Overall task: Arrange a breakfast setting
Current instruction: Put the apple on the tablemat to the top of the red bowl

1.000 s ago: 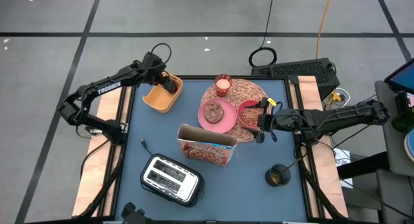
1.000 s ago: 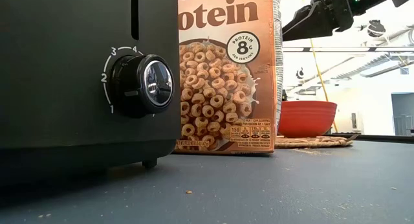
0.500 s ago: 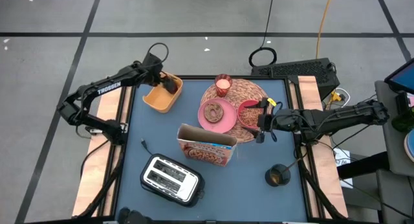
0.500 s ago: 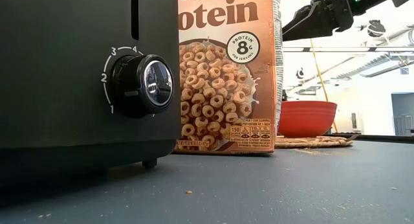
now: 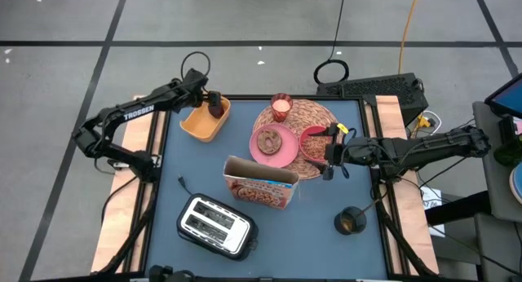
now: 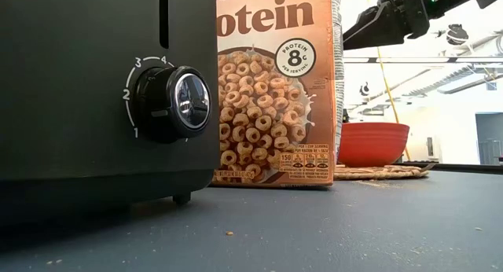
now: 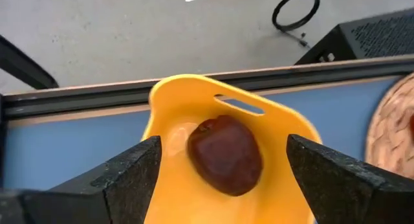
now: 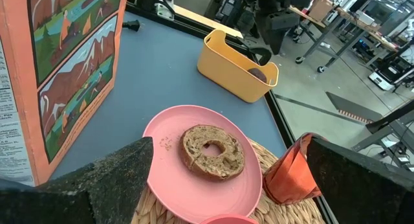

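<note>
— How was the left gripper (image 7: 220,179) found?
— Spread wide over the yellow bin (image 5: 203,121), with the dark red fruit (image 7: 225,154) lying loose inside, ungripped.
— And the right gripper (image 8: 226,179)?
— Spread too, held above the red bowl (image 5: 313,142) on the straw mat (image 5: 314,113).
— What was read?
— "otein" and "PROTEIN 8g" on the cereal box (image 6: 275,87); "TROSSEN" on the left arm (image 5: 130,112). The bagel (image 8: 212,151) was seen on the pink plate (image 8: 168,159), the toaster (image 5: 214,226) nearby.
</note>
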Controlling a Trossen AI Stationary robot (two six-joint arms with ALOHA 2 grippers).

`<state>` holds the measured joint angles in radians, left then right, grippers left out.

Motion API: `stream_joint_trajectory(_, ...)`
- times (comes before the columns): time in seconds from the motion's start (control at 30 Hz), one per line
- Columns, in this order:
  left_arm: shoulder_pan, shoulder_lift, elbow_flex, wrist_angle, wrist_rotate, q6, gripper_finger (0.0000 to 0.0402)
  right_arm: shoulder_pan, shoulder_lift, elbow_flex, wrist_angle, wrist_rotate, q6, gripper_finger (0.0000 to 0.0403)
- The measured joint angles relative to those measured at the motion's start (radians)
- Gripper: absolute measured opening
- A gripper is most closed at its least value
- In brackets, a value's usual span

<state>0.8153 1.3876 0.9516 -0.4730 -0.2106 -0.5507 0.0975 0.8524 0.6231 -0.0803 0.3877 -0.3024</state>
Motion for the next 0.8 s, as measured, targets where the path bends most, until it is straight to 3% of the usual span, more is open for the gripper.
stream_joint_trajectory(0.8,-0.01,0.18,0.0,0.016,0.075,-0.426,0.0337,0.0,0.0,0.0,0.0,0.0,0.002,0.0396)
